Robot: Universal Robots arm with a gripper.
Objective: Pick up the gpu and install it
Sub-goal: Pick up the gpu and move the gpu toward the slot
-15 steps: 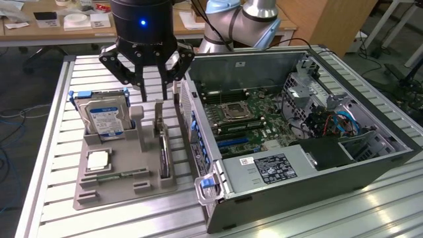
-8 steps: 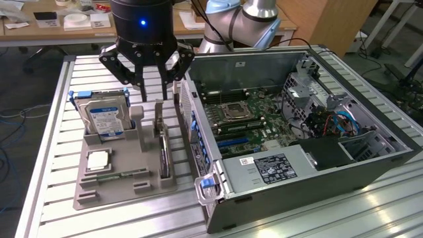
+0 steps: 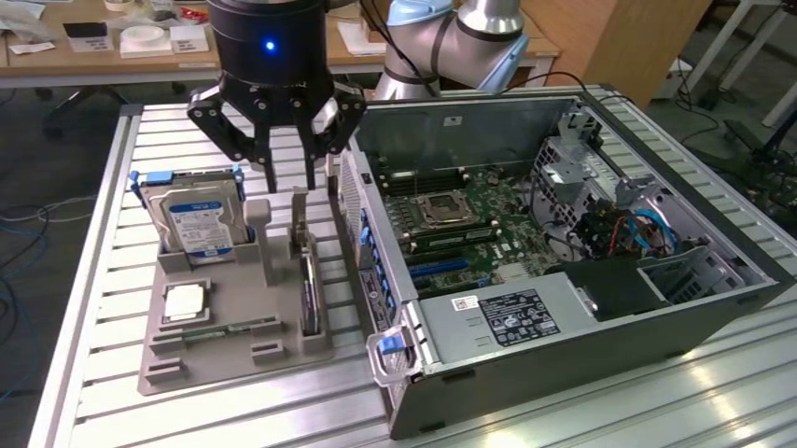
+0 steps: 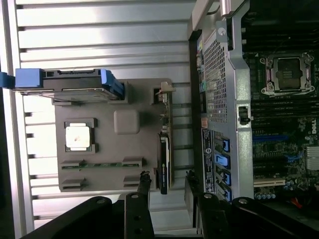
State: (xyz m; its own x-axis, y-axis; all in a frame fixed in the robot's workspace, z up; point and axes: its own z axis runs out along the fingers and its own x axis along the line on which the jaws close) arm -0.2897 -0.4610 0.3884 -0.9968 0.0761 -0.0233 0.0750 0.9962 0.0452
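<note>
Gripper (image 3: pixel 289 179) jaws apart and empty, gpu (image 3: pixel 308 285) on edge in tray (image 3: pixel 224 353) below it, hard drive (image 3: pixel 197 224) beside, open case (image 3: pixel 598 364) alongside.

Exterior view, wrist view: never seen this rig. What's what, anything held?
A grey robot arm carries a black fingered gripper. The exterior view looks on from off the arm; the wrist view looks down between the fingers. On the slatted aluminium table, a grey plastic tray holds a silver hard drive, a square silver processor chip, a slim green memory stick and the gpu, a dark card on edge. An open grey computer case lies alongside. The gripper is open, empty, above the gpu.
</note>
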